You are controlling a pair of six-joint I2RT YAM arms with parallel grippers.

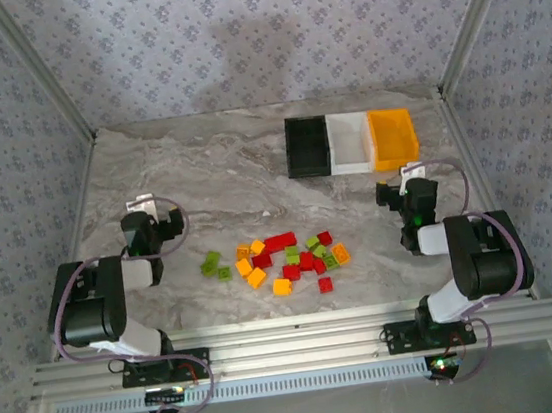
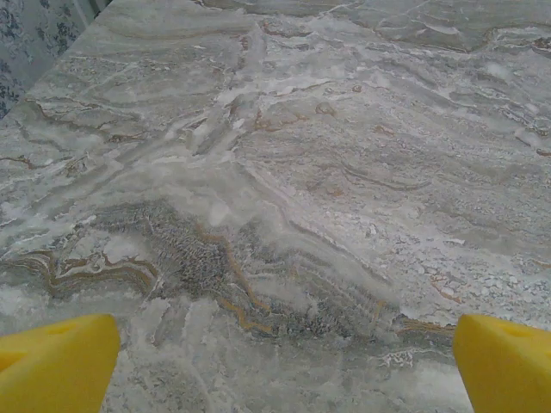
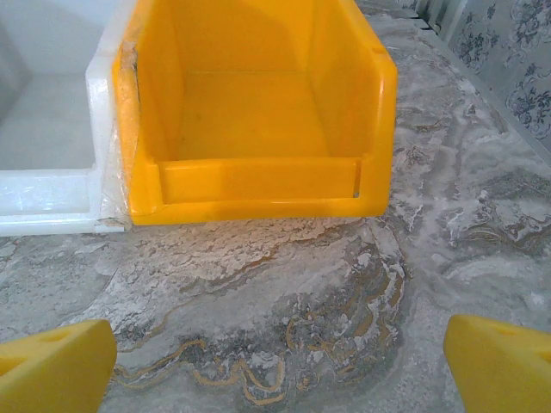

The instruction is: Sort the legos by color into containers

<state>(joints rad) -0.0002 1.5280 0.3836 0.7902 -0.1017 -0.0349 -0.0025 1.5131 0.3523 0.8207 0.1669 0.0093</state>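
Yellow fingertips (image 2: 53,366) of the left gripper (image 2: 284,370) sit at the two bottom corners of the left wrist view. They are spread wide, with bare marble-patterned table (image 2: 284,172) between them, and they hold and touch nothing. In the right wrist view the right gripper (image 3: 280,366) has its fingertips (image 3: 499,361) just as far apart, holding nothing, above the table surface.

Take the pile of legos (image 1: 288,261) as the mark. From above, the left gripper (image 1: 144,211) hangs to the left of the pile and a little beyond it, apart from the nearest green brick. The right gripper (image 1: 406,182) is to the right of the pile, also a little beyond it, clear of every brick. Farther beyond the pile and to its right, three containers stand joined in a row. The black bin (image 1: 307,147) is closest to the pile, the white bin (image 1: 349,142) is in the middle, and the orange-yellow bin (image 1: 392,139) is farthest right. In the right wrist view the orange-yellow bin (image 3: 258,185) faces the wide jaws, its floor and walls plain to see, and the white bin (image 3: 43,215) touches its left wall.

Counts: two arms, two grippers, three bins. The legos number about twenty, all lying on the table in one loose cluster: roughly six orange-yellow, seven or eight red, and six or seven lime green. Several touch each other, so I cannot tell the exact tally
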